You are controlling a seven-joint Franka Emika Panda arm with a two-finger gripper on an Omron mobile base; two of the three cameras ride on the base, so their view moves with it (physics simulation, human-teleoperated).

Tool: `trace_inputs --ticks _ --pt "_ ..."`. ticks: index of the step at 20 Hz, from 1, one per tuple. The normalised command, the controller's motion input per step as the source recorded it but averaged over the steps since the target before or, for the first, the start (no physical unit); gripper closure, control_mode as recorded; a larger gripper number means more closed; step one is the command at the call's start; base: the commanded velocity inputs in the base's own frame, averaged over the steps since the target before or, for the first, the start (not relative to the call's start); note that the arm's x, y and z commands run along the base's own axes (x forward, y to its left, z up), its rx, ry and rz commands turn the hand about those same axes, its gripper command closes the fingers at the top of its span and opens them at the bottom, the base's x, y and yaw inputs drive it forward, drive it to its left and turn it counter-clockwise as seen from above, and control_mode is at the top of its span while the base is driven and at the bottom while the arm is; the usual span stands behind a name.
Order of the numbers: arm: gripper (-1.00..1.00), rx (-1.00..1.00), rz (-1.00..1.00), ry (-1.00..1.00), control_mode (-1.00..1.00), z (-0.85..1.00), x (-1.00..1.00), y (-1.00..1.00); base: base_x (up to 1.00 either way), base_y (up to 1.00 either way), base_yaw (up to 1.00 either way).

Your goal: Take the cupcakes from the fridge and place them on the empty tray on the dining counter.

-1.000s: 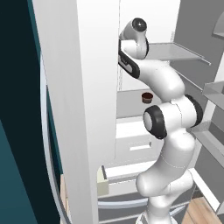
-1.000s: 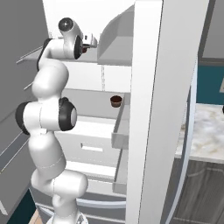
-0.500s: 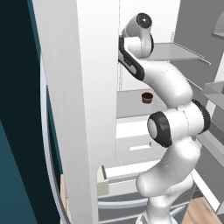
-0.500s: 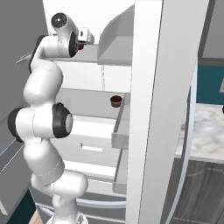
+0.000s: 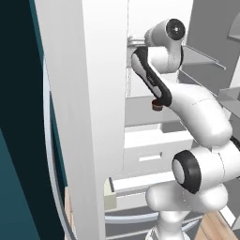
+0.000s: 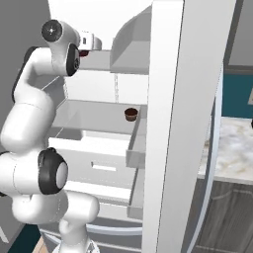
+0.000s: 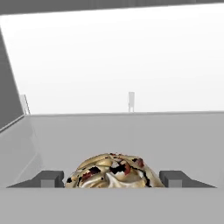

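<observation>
gripper (image 7: pixel 112 183): inside fridge (image 6: pixel 173 123), upper shelf, grasping a cupcake (image 7: pixel 113 171) between its fingers (image 7: pixel 48 178)
second cupcake (image 6: pixel 131 114): lower fridge shelf, near door
counter (image 6: pixel 230 146): beyond fridge door

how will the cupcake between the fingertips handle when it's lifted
The cupcake looks soft: its lumpy, swirled top would probably dent or smear if squeezed hard. It is small, just filling the span of the gripper, so likely light. Its rounded sides meet the fingertips, so it might slip or tilt.
</observation>
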Motion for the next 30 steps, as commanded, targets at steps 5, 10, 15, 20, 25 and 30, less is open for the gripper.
trace_inputs --ticks 5,10,15,20,25,30 --pt "1.00 0.00 0.00 0.00 -1.00 0.13 -1.00 -0.26 0.00 0.00 0.00" --pt "1.00 0.00 0.00 0.02 -1.00 0.00 -1.00 -0.26 0.00 0.00 0.00" --pt "1.00 0.00 -0.02 0.14 -1.00 -0.05 -1.00 -0.08 0.00 0.00 0.00" --pt "1.00 0.00 -0.03 0.21 -1.00 -0.12 -0.93 0.00 0.00 0.00 0.00" --pt "1.00 0.00 -0.02 0.19 -1.00 -0.37 -0.44 -0.01 0.00 0.00 0.00" --pt "1.00 0.00 0.00 0.02 -1.00 -0.50 -0.11 0.00 0.00 0.00 0.00"
